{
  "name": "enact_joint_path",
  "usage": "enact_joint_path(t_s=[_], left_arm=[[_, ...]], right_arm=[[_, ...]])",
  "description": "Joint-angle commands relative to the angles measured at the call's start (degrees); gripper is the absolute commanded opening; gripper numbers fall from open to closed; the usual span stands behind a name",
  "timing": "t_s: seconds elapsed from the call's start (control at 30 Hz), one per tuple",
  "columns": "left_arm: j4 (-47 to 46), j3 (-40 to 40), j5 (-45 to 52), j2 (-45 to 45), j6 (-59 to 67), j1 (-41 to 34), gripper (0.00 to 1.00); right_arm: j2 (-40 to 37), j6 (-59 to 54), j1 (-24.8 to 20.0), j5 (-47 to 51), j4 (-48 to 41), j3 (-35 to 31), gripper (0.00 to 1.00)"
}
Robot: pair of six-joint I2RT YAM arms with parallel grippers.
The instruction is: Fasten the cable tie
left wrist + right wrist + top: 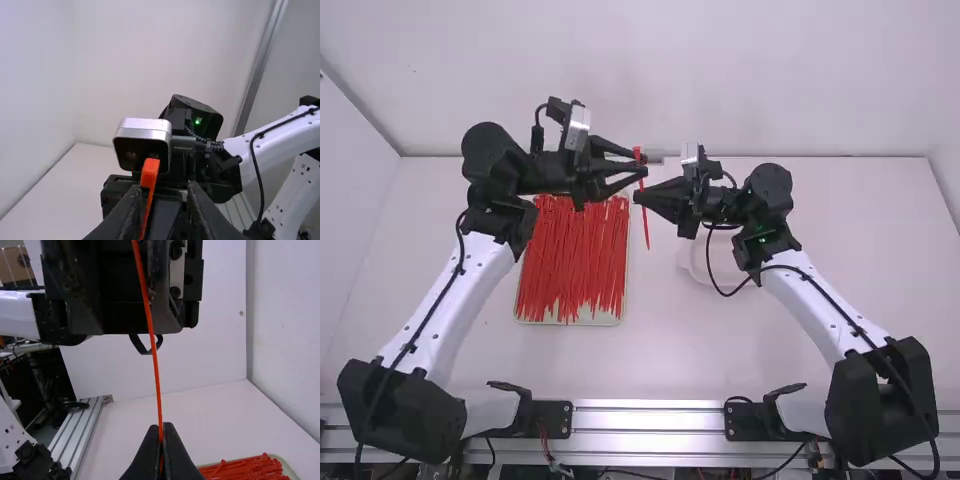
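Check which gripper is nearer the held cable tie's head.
Left. The head sits between the jaws of the left gripper; the right gripper pinches the cable tie farther down its strap.

A robotics lab cell. The white left arm point(440, 300) and right arm point(820, 300) stand on an aluminium extrusion rail point(650, 410) at the edge of a white table point(880, 250). Plain white wall panels point(740, 70) enclose it. A tray point(570, 323) holds red cable ties point(575, 260).

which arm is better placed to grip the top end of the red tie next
Left, probably: the left gripper stands open around the upper end of the cable tie, while the right gripper is shut on its strap lower down.
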Motion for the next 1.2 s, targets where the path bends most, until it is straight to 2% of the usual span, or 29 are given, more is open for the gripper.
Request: enact_joint_path(t_s=[0.0,0.1,0.33,0.37,0.47,0.53,0.9,1.07,1.17], left_arm=[[0.2,1.4,-0.4,0.0,0.7,-0.2,0.24],[0.2,1.4,-0.6,0.0,0.7,-0.2,0.26],[0.3,1.4,-2.1,0.0,0.3,-0.2,0.24],[0.3,1.4,-2.1,0.0,0.3,-0.2,0.22],[0.2,1.4,-2.1,0.0,0.3,-0.2,0.06],[0.2,1.4,-2.1,0.0,0.3,-0.2,0.02],[0.0,1.4,-1.9,0.0,0.2,-0.2,0.02],[-1.0,1.4,-2.1,0.0,1.4,-0.2,0.02],[-2.9,1.4,-2.7,0.0,3.3,0.2,0.02]], right_arm=[[0.6,0.2,0.1,-0.1,0.4,1.9,0.0],[0.6,0.2,0.1,-0.1,0.4,1.9,0.0],[0.6,0.2,0.1,-0.1,0.4,1.9,0.0],[0.6,0.2,0.1,-0.1,0.4,1.9,0.0],[0.6,0.2,0.2,-0.1,0.4,1.9,0.0],[0.6,0.2,0.2,-0.1,0.4,1.9,0.0],[0.6,0.2,0.1,-0.3,0.6,1.9,0.0],[0.6,0.2,0.1,-0.3,0.2,1.9,0.31],[0.6,0.1,-0.1,-0.3,-0.9,1.9,0.7]])
